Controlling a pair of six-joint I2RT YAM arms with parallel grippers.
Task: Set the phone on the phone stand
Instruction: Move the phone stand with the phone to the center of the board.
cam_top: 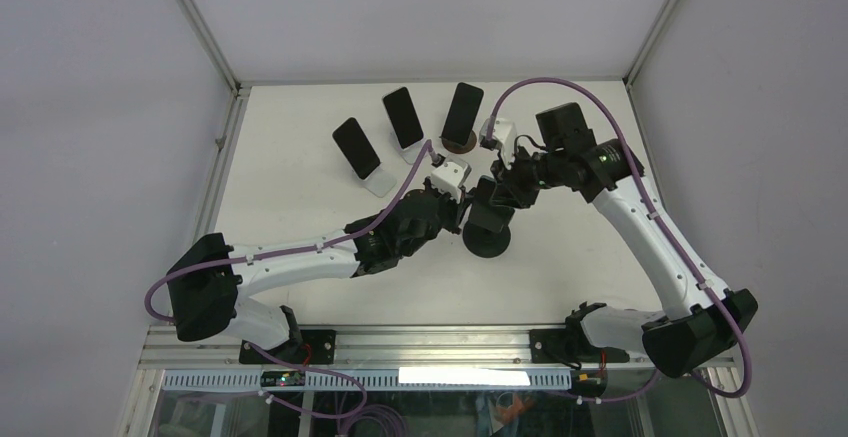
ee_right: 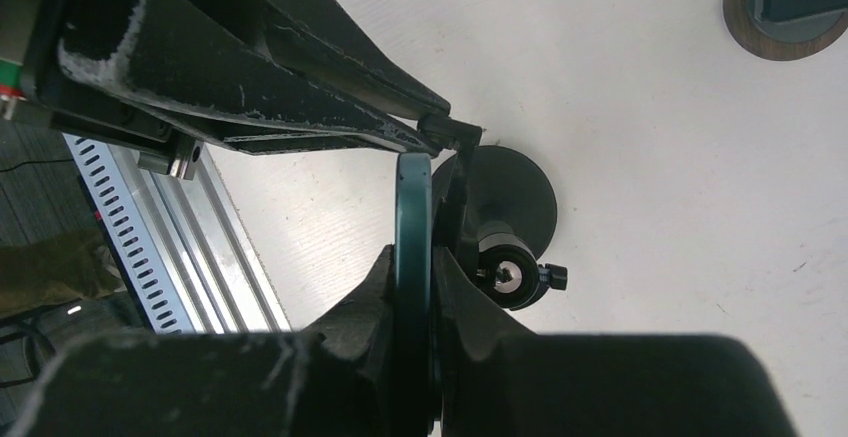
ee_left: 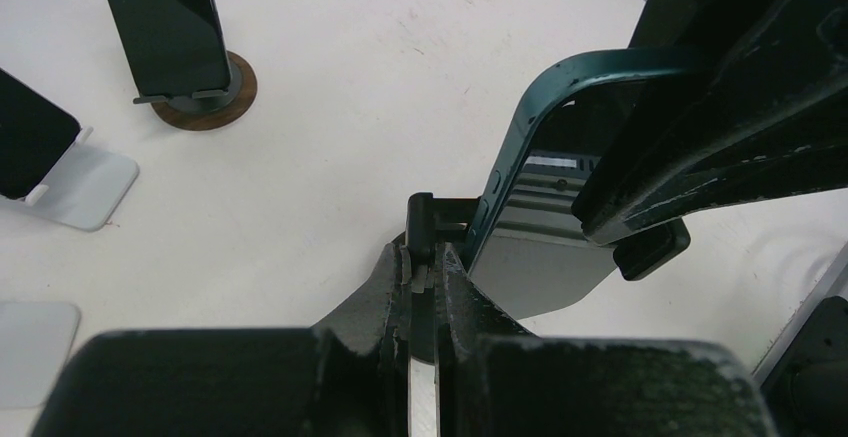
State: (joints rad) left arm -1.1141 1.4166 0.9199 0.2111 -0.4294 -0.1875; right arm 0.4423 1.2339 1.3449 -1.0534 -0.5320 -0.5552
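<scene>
Phone (ee_left: 530, 127) at the phone stand (ee_right: 515, 197), mid-counter (cam_top: 300, 207).
Left of the stand, your left end effector (ee_left: 420, 257) has its fingers together, tips at the cradle. The phone leans against that cradle, and from the stand's right your right end effector (ee_right: 413, 267) clamps the phone's edge.

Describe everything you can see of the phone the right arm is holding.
The phone is slim, with a dark teal frame, rounded corners and a glossy face. It stands tilted mid-table, clamped across its thickness by the right gripper. Its lower end meets the cradle of the black stand, which the left gripper pinches.
</scene>
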